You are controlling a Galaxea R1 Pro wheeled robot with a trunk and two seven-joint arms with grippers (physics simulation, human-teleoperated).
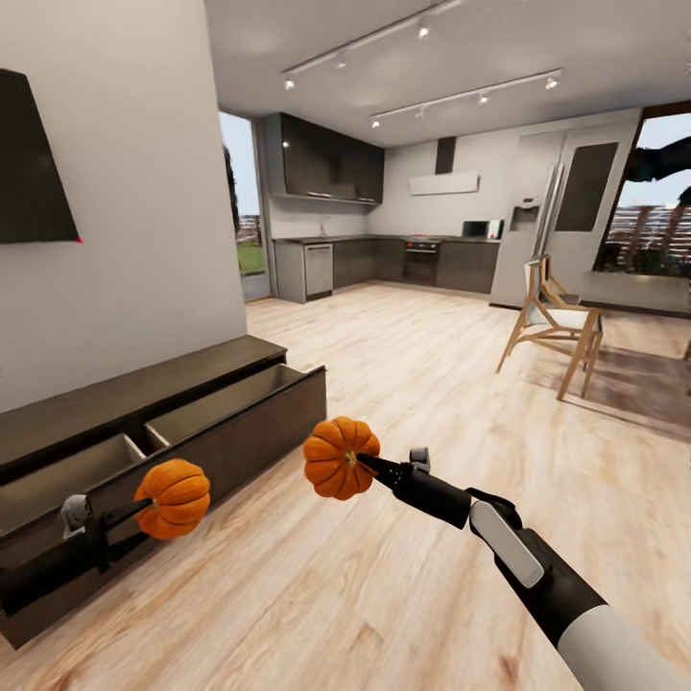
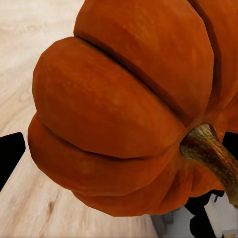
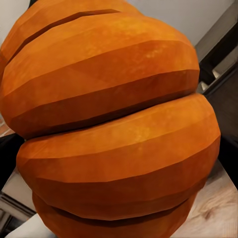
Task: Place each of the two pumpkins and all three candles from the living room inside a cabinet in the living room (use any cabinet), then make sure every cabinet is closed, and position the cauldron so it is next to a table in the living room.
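Note:
Each gripper holds one orange ribbed pumpkin. My left gripper [image 1: 142, 508] is shut on a pumpkin [image 1: 176, 497] that hangs at the front panel of the low dark-brown cabinet [image 1: 144, 384]. The cabinet's long drawer [image 1: 226, 392] stands pulled out, its two compartments bare inside. That pumpkin [image 2: 114, 114] looms close in the left wrist view, stem [image 2: 208, 148] to one side. My right gripper [image 1: 368, 464] is shut on the second pumpkin [image 1: 340, 458], held above the wood floor to the right of the cabinet. It [image 3: 114, 129] looms close in the right wrist view too.
A dark TV [image 1: 29, 163] hangs on the wall above the cabinet. A wooden chair [image 1: 557, 326] stands at the right. The kitchen with dark cupboards [image 1: 331, 163] and a fridge [image 1: 533, 221] lies at the back. Wood floor [image 1: 384, 365] stretches between.

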